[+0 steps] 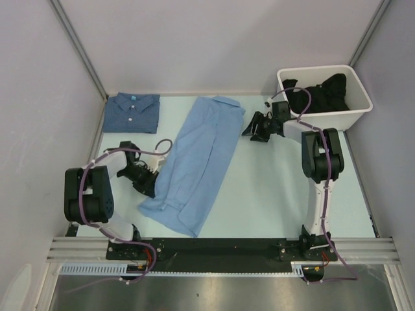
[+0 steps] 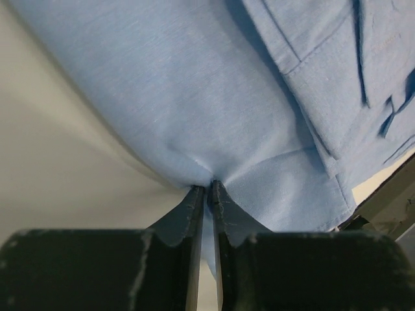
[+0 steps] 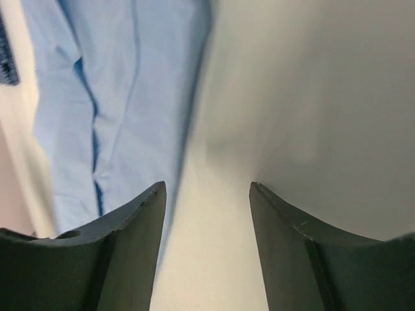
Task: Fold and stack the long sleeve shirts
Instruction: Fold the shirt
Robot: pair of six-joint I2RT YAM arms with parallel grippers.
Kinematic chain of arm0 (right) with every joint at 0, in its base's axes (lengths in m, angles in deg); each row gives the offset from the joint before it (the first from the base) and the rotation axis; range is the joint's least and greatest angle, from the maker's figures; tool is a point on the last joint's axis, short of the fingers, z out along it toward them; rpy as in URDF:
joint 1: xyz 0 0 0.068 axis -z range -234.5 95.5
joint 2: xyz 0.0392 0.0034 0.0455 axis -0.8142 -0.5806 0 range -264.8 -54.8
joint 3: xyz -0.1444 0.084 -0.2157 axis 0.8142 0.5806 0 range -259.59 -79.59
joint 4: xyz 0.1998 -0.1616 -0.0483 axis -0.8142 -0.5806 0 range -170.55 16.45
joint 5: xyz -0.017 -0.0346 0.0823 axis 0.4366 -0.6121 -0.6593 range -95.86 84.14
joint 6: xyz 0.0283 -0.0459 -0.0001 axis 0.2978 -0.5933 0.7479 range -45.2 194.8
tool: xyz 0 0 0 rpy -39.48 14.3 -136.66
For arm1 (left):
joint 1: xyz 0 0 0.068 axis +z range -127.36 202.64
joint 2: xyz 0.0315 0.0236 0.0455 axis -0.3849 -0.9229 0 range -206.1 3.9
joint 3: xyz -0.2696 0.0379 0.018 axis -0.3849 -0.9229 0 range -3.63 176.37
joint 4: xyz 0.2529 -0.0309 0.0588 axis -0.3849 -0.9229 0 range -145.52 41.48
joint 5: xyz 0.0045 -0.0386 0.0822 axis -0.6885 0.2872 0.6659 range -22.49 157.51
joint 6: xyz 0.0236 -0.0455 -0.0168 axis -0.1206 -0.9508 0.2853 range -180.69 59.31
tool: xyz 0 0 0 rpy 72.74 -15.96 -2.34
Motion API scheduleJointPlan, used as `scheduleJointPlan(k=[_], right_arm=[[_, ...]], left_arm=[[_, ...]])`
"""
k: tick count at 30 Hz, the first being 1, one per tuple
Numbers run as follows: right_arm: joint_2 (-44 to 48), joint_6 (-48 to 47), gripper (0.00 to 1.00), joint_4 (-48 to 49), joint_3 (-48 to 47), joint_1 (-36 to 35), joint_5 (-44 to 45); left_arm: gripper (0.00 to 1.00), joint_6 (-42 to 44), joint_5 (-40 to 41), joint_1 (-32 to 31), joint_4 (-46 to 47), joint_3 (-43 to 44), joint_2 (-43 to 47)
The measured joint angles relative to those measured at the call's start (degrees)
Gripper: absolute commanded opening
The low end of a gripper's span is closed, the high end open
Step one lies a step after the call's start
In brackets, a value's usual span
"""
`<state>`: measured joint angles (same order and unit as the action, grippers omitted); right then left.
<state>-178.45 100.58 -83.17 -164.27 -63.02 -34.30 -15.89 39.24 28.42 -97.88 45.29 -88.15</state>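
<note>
The light sky-blue shirt (image 1: pixel 194 159) lies in a long folded strip across the middle of the table, collar end near the back. My left gripper (image 1: pixel 153 183) is shut on its left edge; the left wrist view shows the cloth (image 2: pixel 194 97) pinched between the closed fingers at my left gripper (image 2: pixel 209 186). The darker denim-blue shirt (image 1: pixel 133 111) lies folded at the back left. My right gripper (image 1: pixel 250 128) is open and empty beside the sky-blue shirt's far right corner; in the right wrist view my right gripper (image 3: pixel 207 188) hangs over bare table with the shirt (image 3: pixel 110 97) to its left.
A white bin (image 1: pixel 353 113) with dark clothes (image 1: pixel 318 94) stands at the back right, just behind the right arm. Grey walls close in the table on three sides. A metal rail (image 1: pixel 220 246) runs along the near edge.
</note>
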Motion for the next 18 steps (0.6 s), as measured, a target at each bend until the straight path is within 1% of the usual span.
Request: scheduleJointPlan(k=[3, 7, 10, 11, 13, 14, 16, 18], right_arm=[[0.0, 1.6, 0.59, 0.7, 0.5, -1.6, -2.4], [-0.4, 1.4, 0.58, -0.3, 0.1, -3.0, -3.6], [-0.6, 0.7, 0.56, -1.5, -0.5, -3.4, -3.5], [-0.7, 0.3, 0.54, -2.2, -0.9, -3.5, -3.5], [-1.0, -0.5, 0.47, -3.3, -1.5, -3.7, -3.4], [-1.2, -1.2, 0.44, -3.9, -1.9, -3.7, -3.2], [-1.7, -2.0, 0.41, -4.5, -2.4, -3.7, -3.1], [-2.5, -2.6, 0.41, -5.5, -3.7, -3.8, -3.0]], left_arm=[[0.15, -0.4, -0.4, -4.0, 0.3, -1.9, 1.8], [0.17, -0.3, -0.4, -9.7, 0.3, -3.6, 3.5], [0.23, -0.3, -0.4, -12.1, 0.1, -3.8, 3.7], [0.27, -0.3, -0.4, -12.6, -0.1, -3.8, 3.7], [0.33, -0.3, -0.5, -13.1, -0.5, -3.8, 3.8], [0.39, -0.3, -0.6, -13.1, -0.8, -3.8, 4.0], [0.46, 0.0, -1.0, -13.1, -1.3, -3.9, 4.5], [0.47, 0.7, -0.9, -13.0, -2.0, -4.3, 5.9]])
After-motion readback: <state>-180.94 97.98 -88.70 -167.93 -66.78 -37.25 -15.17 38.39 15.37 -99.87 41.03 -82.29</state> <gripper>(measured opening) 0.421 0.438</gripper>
